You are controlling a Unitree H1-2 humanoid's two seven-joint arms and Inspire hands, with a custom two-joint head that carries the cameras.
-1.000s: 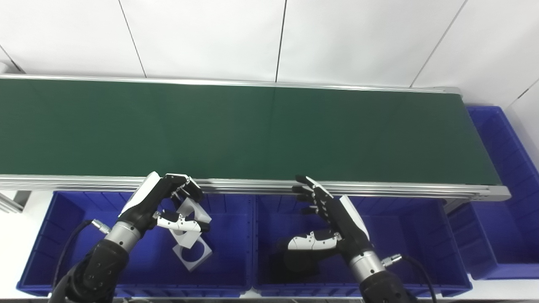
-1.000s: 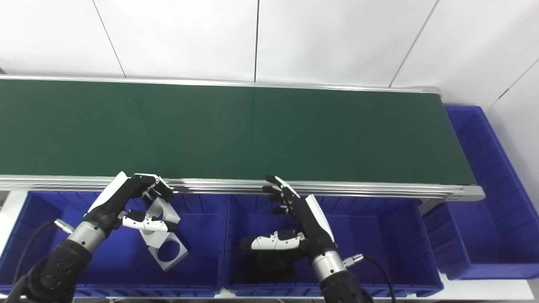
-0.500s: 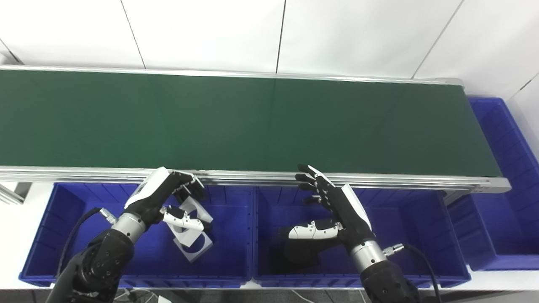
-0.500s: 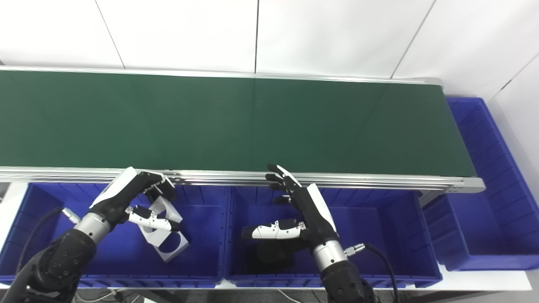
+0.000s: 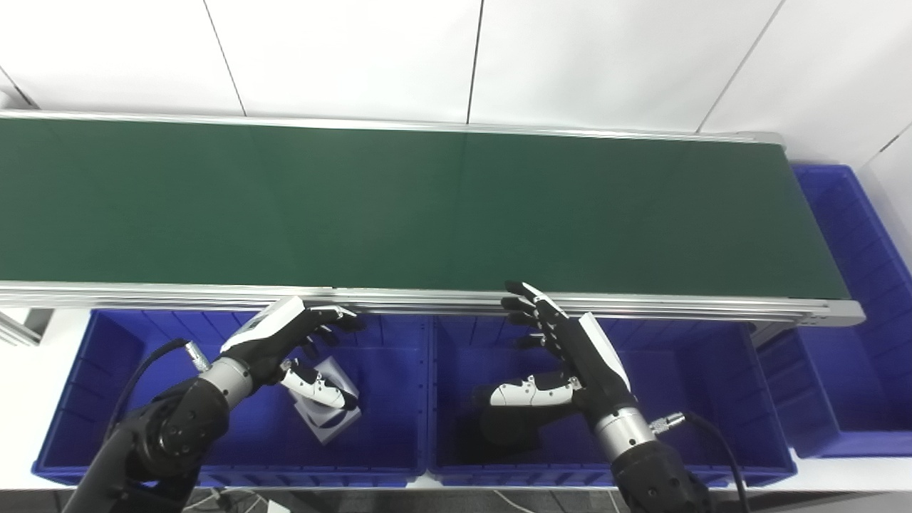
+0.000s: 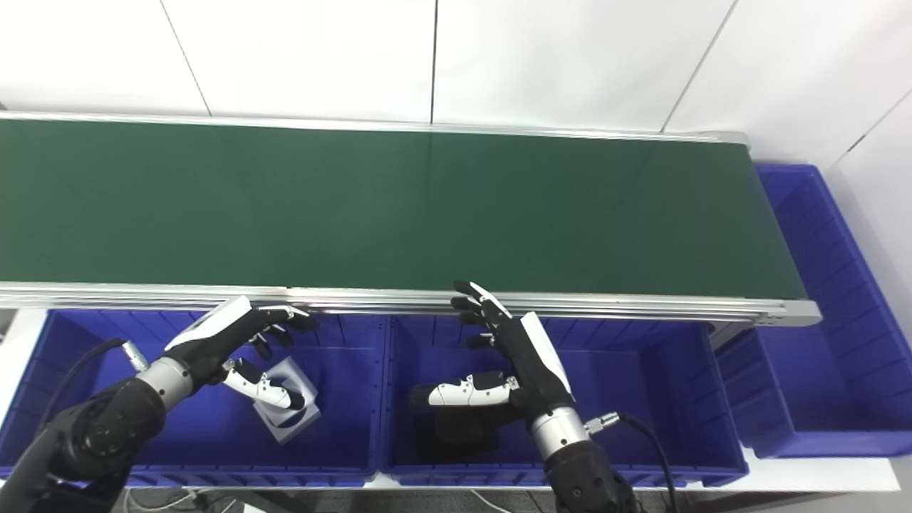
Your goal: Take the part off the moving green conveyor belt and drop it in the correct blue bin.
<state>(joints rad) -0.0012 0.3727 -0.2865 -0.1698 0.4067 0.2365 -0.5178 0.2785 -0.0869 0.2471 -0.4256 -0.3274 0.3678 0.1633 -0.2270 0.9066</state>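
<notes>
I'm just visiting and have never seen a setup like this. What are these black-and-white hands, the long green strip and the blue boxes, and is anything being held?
Both pictures come from two cameras side by side on a humanoid robot's head, looking down. The green conveyor belt carries parts; it shows none now. Below it sit blue bins. The left hand is open above the left bin, where white parts lie. The right hand, also open and empty, hangs over the middle bin, which contains something dark.

Bright, even overhead light — white wall panels (image 5: 342, 57) nearly washed out. The dark green conveyor belt (image 5: 427, 206) shows faint sheen, soft shadows pool inside the blue plastic bins (image 5: 684, 370) — edges slightly soft.
</notes>
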